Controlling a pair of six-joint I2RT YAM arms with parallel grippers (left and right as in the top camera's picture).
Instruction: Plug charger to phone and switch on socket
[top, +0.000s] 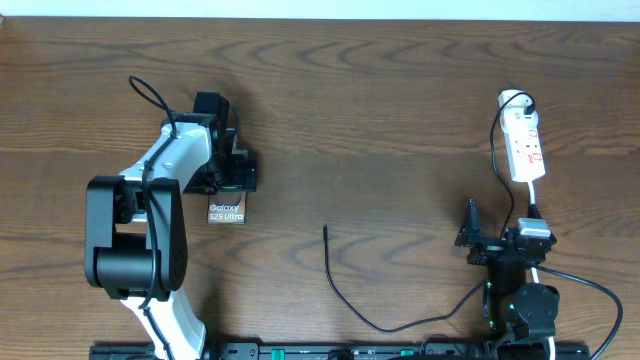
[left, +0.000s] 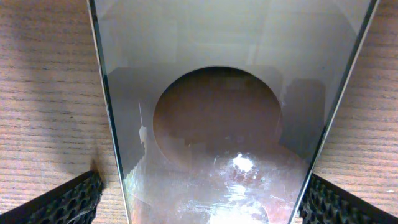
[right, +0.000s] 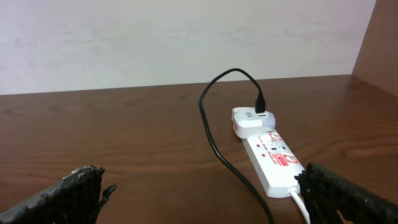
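The phone (top: 227, 211) lies flat at the left with its "Galaxy" lettering showing. It fills the left wrist view (left: 217, 124) with a glossy brownish face. My left gripper (top: 228, 180) is low over its far end, and the open fingers (left: 202, 202) straddle its two long edges. The socket (top: 525, 148) is a white strip with red markings at the far right, also in the right wrist view (right: 270, 158). The charger (top: 345, 295) runs from the strip's white plug (right: 252, 120), and its tip (top: 325, 231) lies loose mid-table. My right gripper (top: 500, 238) is open and empty (right: 202, 193), just in front of the strip.
The strip's white cord (top: 538, 270) runs down past the right arm toward the front edge. The charger cable (right: 214, 143) loops left of the strip, between my right fingers. A pale wall (right: 186, 37) stands behind the wooden table (top: 380, 100).
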